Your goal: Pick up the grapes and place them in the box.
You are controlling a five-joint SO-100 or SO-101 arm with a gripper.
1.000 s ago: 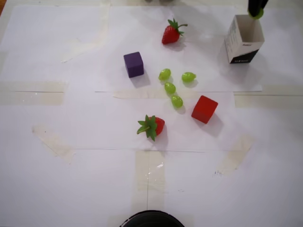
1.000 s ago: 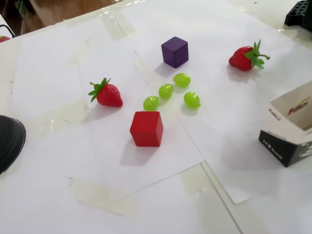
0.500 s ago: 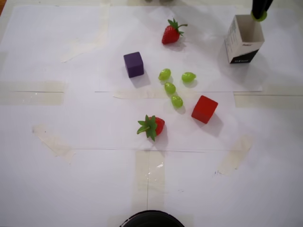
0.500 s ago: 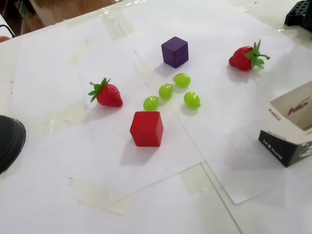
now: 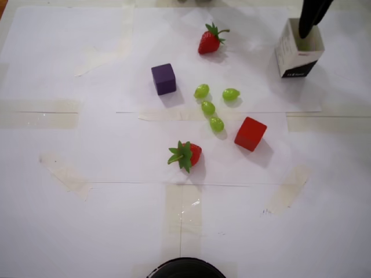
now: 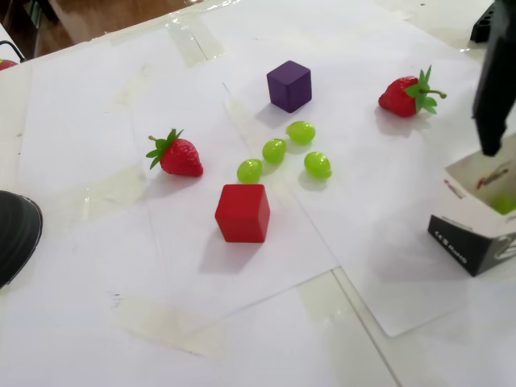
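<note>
Several light-green grapes lie loose at the table's middle, between the cubes, in the overhead view (image 5: 208, 108) and in the fixed view (image 6: 274, 150). The white box (image 5: 298, 58) with a black lower band stands upright at the far right; it also shows in the fixed view (image 6: 472, 234). One grape lies inside it (image 5: 304, 44), seen as green in the mouth in the fixed view (image 6: 505, 203). My black gripper (image 5: 307, 32) hangs right over the box mouth, tips just above the rim in the fixed view (image 6: 489, 149). Its fingers look slightly parted and hold nothing.
A purple cube (image 5: 164, 79) and a red cube (image 5: 250, 134) flank the loose grapes. One strawberry (image 5: 210, 40) lies at the back, another (image 5: 186, 155) in front. Taped white paper sheets cover the table. A dark round object (image 5: 185, 269) sits at the near edge.
</note>
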